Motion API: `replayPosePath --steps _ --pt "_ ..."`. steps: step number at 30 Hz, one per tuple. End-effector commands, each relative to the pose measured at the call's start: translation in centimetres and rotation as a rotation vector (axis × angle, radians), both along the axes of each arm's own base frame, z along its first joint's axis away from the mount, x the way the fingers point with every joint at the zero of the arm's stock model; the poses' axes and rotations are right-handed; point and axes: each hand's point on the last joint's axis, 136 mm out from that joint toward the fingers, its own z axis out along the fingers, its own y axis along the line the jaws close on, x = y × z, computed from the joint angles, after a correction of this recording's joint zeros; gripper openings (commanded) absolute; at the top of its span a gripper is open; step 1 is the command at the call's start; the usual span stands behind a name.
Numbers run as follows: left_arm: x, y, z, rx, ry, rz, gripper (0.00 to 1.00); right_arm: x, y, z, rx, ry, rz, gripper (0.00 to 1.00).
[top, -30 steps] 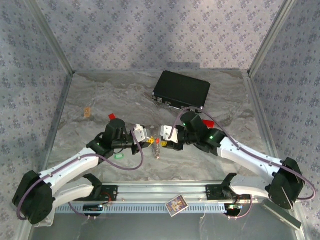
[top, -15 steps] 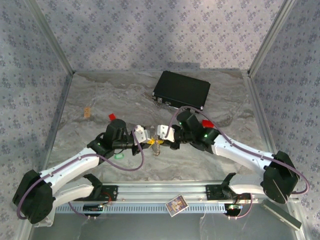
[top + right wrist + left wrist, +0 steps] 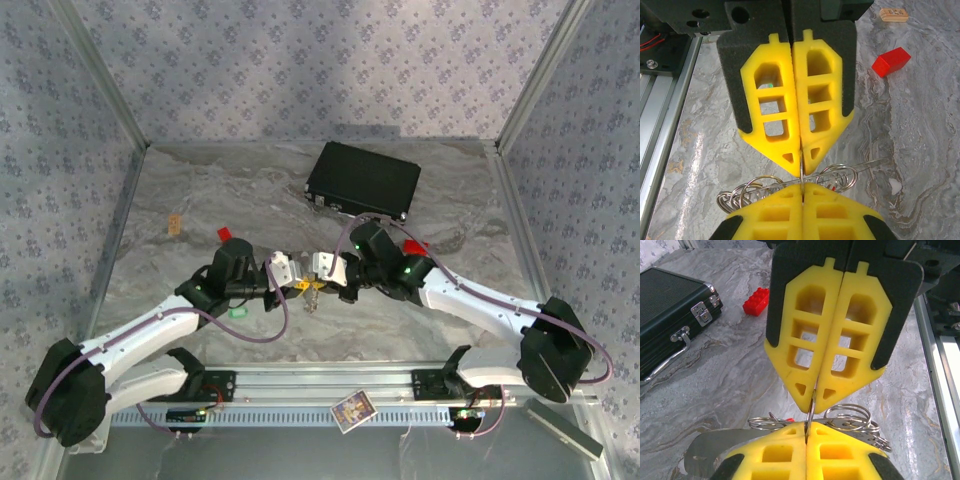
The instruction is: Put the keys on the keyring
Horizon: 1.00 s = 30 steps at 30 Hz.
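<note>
**Two arms, one ring.** Tip to tip above the near middle of the marbled table (image 3: 200, 190), the robot's arms now share a hold on the keyring (image 3: 850, 415). The change belongs to the right gripper (image 3: 802, 189). A second ago it hangs a little to the right with its yellow fingers parted. Now it sits pressed in against its partner, fingers together and pinching a thin sliver of metal that looks like part of the ring. The left gripper (image 3: 806, 429) has scarcely moved and stays clamped on the same sliver from the other side.

In both wrist views the ring's silvery coils fan out to either side of the two pinches, hanging between the grippers and clear of the table. A fleck of red (image 3: 789, 419) shows among the coils. It may be the red key, though it is too small to tell, and whether it is threaded on cannot be made out. A small green piece (image 3: 237, 313), possibly the green key, lies on the table just beside the left forearm, well apart from the ring.

The second grip suggests the ring is being steadied or handed across, perhaps so the coils can be eased open. With both grippers occupied, though, neither is free to fetch a key, so one would probably have to let go first. The black case (image 3: 362, 180) sits at the far side, out of play.
</note>
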Motion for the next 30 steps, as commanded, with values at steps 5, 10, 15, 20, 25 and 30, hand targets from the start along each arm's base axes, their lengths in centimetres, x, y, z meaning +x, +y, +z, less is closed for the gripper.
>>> replayPosePath --steps 5,10,15,20,25,30 --pt "-0.1 -0.8 2.0 -0.041 -0.034 -0.036 0.14 -0.6 1.1 1.4 0.033 0.011 0.052 0.00" --pt "-0.3 -0.9 2.2 -0.050 -0.033 -0.049 0.14 -0.7 1.3 1.4 0.030 0.017 0.056 0.00" --pt "-0.4 -0.8 2.2 -0.048 -0.042 -0.050 0.02 -0.6 1.2 1.1 0.019 0.017 0.051 0.00" --pt "0.0 -0.5 2.5 -0.043 -0.068 -0.023 0.00 0.1 -0.5 1.7 0.024 -0.016 -0.022 0.29" --pt "1.3 0.4 3.1 -0.027 -0.104 0.079 0.00 0.4 -3.1 3.4 0.114 -0.014 -0.133 0.33" --pt "3.2 2.0 4.2 -0.025 -0.146 0.233 0.00 -1.2 -3.6 3.7 0.196 0.006 -0.168 0.37"
